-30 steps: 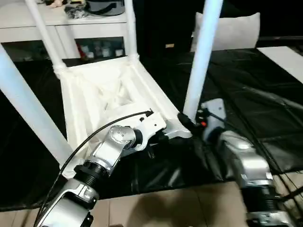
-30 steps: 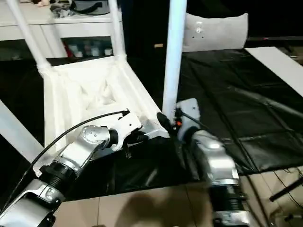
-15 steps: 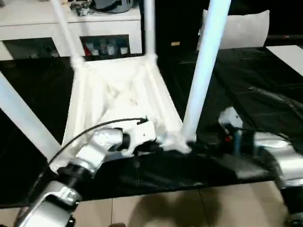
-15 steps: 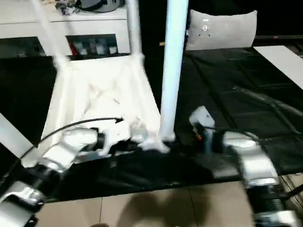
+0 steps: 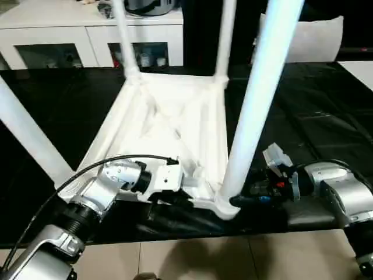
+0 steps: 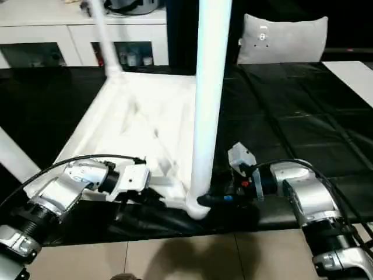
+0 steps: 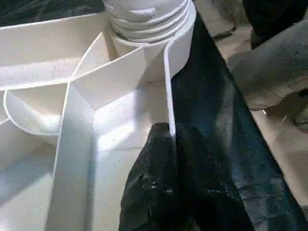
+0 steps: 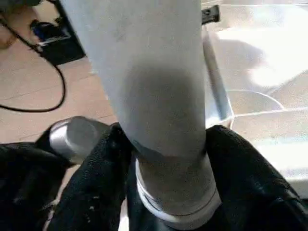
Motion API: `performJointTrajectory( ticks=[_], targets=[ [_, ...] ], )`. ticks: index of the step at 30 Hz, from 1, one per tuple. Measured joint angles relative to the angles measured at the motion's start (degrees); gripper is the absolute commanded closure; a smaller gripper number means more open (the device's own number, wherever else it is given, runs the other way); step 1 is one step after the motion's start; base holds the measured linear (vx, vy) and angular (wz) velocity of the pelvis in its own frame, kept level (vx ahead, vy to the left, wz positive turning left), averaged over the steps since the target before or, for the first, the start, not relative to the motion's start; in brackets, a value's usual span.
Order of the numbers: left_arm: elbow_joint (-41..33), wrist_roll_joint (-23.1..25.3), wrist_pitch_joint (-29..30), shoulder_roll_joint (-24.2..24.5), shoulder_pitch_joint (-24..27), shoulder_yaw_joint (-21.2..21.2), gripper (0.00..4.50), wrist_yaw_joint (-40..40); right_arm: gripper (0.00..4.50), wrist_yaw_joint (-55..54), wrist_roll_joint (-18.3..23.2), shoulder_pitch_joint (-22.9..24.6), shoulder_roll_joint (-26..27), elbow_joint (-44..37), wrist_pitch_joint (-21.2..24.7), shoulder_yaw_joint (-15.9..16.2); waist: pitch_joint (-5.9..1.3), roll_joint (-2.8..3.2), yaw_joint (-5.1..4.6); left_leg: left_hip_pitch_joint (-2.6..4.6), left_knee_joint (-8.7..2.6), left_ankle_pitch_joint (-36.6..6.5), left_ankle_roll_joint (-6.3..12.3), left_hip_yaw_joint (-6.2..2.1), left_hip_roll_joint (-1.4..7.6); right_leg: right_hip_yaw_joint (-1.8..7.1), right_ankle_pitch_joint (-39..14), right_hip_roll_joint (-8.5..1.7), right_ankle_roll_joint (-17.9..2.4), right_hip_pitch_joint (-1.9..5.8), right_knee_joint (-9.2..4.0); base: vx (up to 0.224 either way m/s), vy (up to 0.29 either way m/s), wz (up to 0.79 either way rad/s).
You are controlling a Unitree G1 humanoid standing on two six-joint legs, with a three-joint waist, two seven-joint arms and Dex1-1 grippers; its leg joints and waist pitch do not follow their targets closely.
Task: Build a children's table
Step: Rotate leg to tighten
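Observation:
The children's table (image 5: 169, 116) lies upside down on a black mat, its ribbed underside up and its white legs standing in the corner sockets. My left gripper (image 7: 171, 144) is shut on the thin rim wall of the top, close to the near right corner socket (image 7: 144, 29). My right gripper (image 8: 166, 144) reaches in from the right, low at the near right leg (image 5: 256, 105). Its black fingers (image 8: 96, 163) press on both sides of the leg's base, just above the socket. The same gripper (image 6: 213, 198) sits at the table's front corner in the right eye view.
A long white cabinet (image 5: 87, 29) runs along the back, with a white cushion (image 5: 315, 38) to its right. The black mat (image 5: 326, 116) spreads out to the right. Tiled floor (image 5: 204, 259) lies in front, with a black cable (image 8: 38, 103) on it.
The camera has shifted. My right arm has turned and shifted at the leg's right side, and its fingers are still at the leg's base. The left gripper has kept its hold on the rim.

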Motion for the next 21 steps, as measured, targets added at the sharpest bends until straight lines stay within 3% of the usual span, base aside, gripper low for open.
performJointTrajectory(
  ticks=[9,15,16,21],
  targets=[
    [-0.2,-0.9,0.4,0.4,0.1,0.0,4.5,-1.0,2.54,0.6,0.9,0.1,0.0,-0.2,1.8,0.3,0.02,-0.08,0.01,-0.01,0.0,0.0,-0.01,0.01,0.0,0.02,0.0,0.0,0.0,0.0,0.01,0.0,0.0,0.0],
    [-2.2,-0.6,9.7,-1.3,0.9,3.0,4.5,4.0,2.54,-10.1,1.6,3.8,3.6,-5.1,6.9,-3.6,0.04,-0.08,-0.44,0.09,-0.02,0.0,-0.22,0.02,0.02,0.1,-0.1,0.0,0.2,-0.01,0.1,0.0,0.0,0.0],
    [-2.3,-0.3,11.0,-1.6,0.9,3.4,4.5,5.6,2.54,-12.6,1.1,3.9,4.5,-5.1,7.0,-4.1,0.08,-0.14,-0.81,0.11,0.0,0.0,-0.26,0.01,0.02,0.1,-0.1,0.0,0.2,-0.02,0.14,0.0,0.0,0.0],
    [-2.9,1.2,19.9,-5.4,0.9,6.4,4.5,15.9,2.56,-31.7,-3.5,3.7,13.0,-5.8,7.8,-7.9,0.13,-0.16,-4.46,0.22,-0.01,0.0,-0.32,-0.05,0.01,-0.03,-0.1,0.01,0.2,-0.03,-0.13,0.0,0.0,0.0]
  ],
)
